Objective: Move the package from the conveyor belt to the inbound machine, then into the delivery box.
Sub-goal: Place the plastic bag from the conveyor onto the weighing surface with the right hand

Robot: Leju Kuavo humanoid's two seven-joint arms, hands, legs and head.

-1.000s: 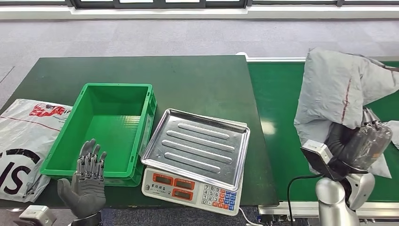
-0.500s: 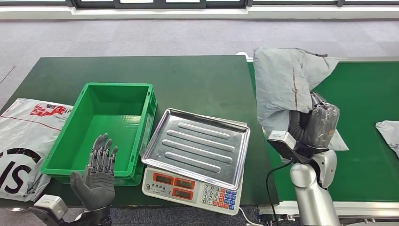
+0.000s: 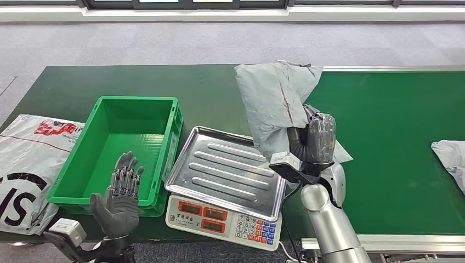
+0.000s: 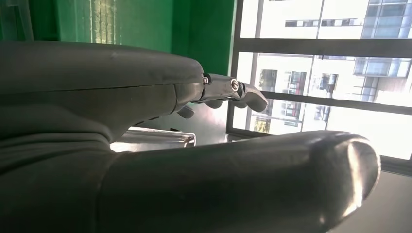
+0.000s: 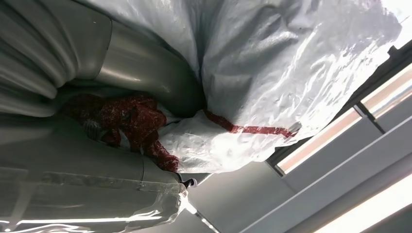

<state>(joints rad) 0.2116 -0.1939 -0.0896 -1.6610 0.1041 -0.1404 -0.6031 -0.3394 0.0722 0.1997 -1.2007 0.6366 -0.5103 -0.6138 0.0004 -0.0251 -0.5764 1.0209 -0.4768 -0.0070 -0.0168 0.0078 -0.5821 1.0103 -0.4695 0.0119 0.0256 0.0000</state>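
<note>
My right hand (image 3: 315,139) grips a grey plastic mailer package (image 3: 277,101) and holds it upright in the air, over the seam between the dark table and the conveyor belt (image 3: 395,142), just right of the scale's steel tray (image 3: 230,167). Up close, the right wrist view has the crinkled grey package (image 5: 291,73) with a red strip, pressed against the hand (image 5: 97,121). My left hand (image 3: 118,200) is raised, fingers up and apart, at the near edge of the green delivery box (image 3: 123,148). It holds nothing; the left wrist view looks along its thumb (image 4: 218,189).
The scale's keypad and displays (image 3: 225,216) face me at the table's front edge. A white printed bag (image 3: 27,164) lies left of the box. Another grey package (image 3: 449,161) lies at the belt's right edge. The dark table's far edge is bare.
My right arm has carried the package left, from over the belt to beside the scale tray. My left hand has drifted slightly right by the box's near edge.
</note>
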